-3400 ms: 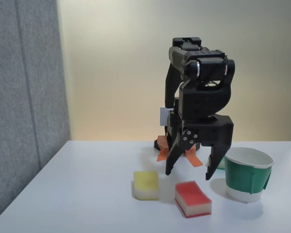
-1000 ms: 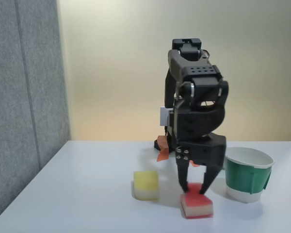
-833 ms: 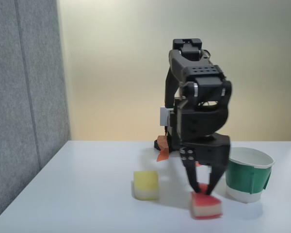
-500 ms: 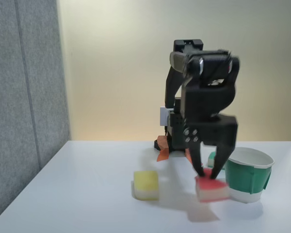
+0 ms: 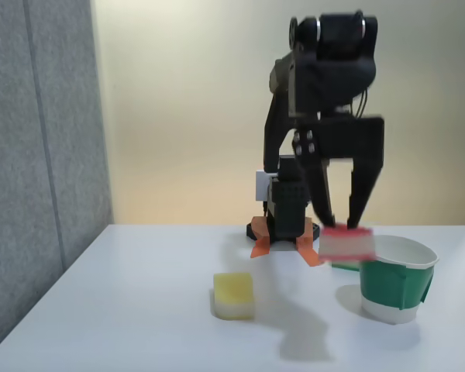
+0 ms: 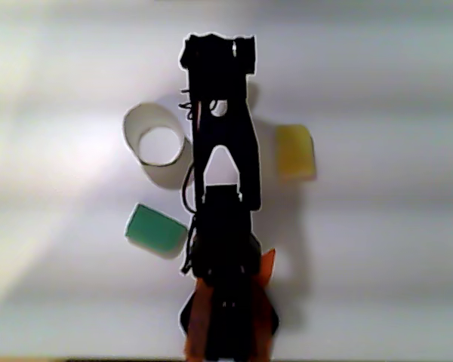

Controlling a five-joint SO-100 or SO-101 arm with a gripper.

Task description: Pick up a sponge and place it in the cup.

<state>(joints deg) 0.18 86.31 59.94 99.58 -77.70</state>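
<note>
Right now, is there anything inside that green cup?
Nothing visible. From above, the cup shows a bare white bottom. The red sponge is not in it yet: the pincer holds it in the air beside the rim. The arm hides the sponge from above.

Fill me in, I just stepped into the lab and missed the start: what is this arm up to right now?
The arm's gripper is shut on the red-and-white sponge and holds it in the air, clear of the white table, just beside the rim of the green paper cup in the fixed view. The sponge is not yet in the cup. A yellow sponge sits untouched on the table, and a green sponge lies near the cup in the other view.
</note>
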